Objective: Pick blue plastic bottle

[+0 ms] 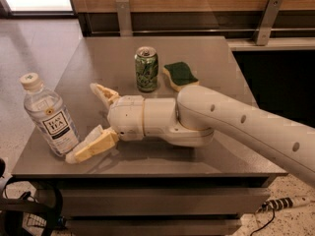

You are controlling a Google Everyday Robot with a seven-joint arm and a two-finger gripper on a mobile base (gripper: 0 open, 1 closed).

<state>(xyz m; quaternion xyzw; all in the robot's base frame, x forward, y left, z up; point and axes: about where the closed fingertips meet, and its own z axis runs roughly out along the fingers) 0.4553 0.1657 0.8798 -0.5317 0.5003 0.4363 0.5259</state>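
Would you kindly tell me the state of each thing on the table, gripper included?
blue plastic bottle: upright, capped, not gripped.
gripper: jaws open toward the bottle, close beside it.
green drink can: upright.
sponge: lying flat, green side up.

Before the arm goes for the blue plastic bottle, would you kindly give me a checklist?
1. The blue plastic bottle stands on the table: ok.
2. The gripper, beside the bottle, is open wide: ok.
3. Bottle fully inside the gripper: not ok, only at its mouth.
4. The lower finger is off the bottle's base: cannot tell.
5. The green can and sponge are out of the way: ok, behind the arm.
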